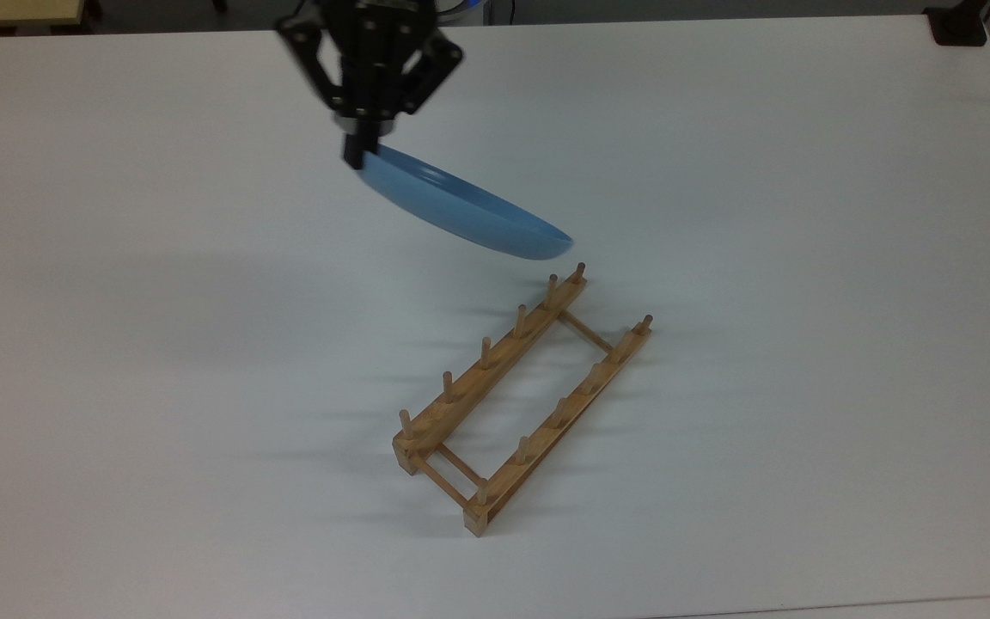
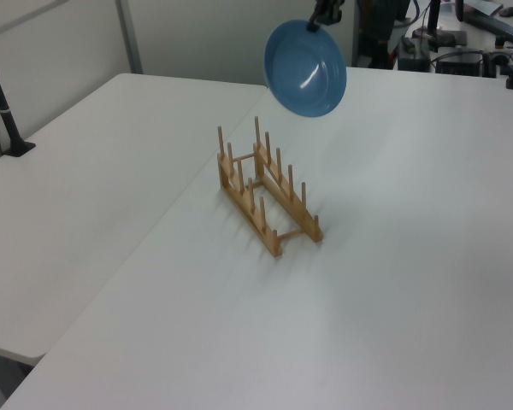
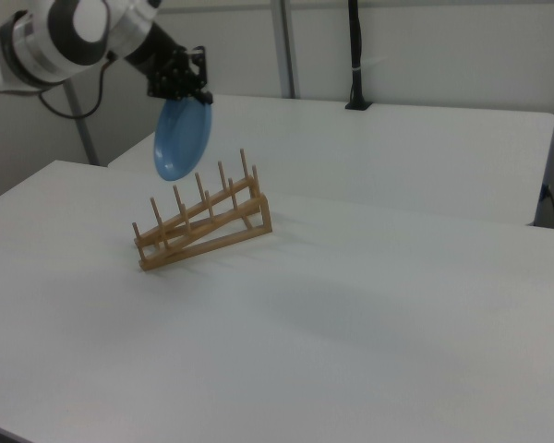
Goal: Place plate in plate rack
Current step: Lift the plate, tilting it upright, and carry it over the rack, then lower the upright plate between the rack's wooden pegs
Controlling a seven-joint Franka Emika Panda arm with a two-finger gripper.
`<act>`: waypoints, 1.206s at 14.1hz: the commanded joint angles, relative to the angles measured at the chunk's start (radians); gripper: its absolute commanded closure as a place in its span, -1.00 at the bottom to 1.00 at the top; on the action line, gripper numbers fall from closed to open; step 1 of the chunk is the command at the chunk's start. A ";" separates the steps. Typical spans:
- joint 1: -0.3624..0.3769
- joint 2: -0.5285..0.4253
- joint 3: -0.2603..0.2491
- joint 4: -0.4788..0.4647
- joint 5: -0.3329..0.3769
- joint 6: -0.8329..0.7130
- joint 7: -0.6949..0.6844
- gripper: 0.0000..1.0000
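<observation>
The light-blue plate [image 1: 469, 215] hangs in the air, tipped steeply toward its edge. My gripper [image 1: 359, 156] is shut on its upper rim, with the arm reaching in from the top view's upper edge. The plate's low edge floats just above and to the left of the far end of the wooden plate rack [image 1: 521, 395] in the top view. In the left view the plate [image 2: 306, 68] shows its hollow face, above and behind the rack [image 2: 268, 190]. In the right view the plate [image 3: 182, 140] hangs from the gripper [image 3: 192, 98], above the rack [image 3: 203, 221] and slightly to its left. Nothing stands between the rack's pegs.
The rack stands on a wide white table [image 1: 804, 258]. A black clamp base [image 1: 959, 26] sits at the table's far right corner in the top view. A second white table [image 2: 85, 196] with a black pole [image 2: 4, 102] adjoins on the left view's left.
</observation>
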 commanded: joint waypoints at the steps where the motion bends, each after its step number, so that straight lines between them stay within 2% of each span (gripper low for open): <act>1: -0.012 -0.064 0.090 -0.098 -0.108 0.041 0.122 1.00; 2: -0.017 -0.072 0.119 -0.110 -0.146 0.041 0.139 1.00; 3: -0.017 -0.075 0.148 -0.129 -0.221 0.038 0.183 1.00; 5: -0.011 -0.070 0.174 -0.146 -0.345 0.038 0.292 1.00; 6: -0.005 -0.066 0.191 -0.156 -0.429 0.035 0.364 1.00; 7: 0.001 -0.059 0.199 -0.161 -0.473 0.032 0.402 1.00; 11: 0.044 -0.038 0.228 -0.163 -0.567 -0.027 0.470 1.00; 14: 0.052 -0.020 0.281 -0.163 -0.645 -0.080 0.527 1.00; 17: 0.055 0.019 0.311 -0.163 -0.715 -0.115 0.576 1.00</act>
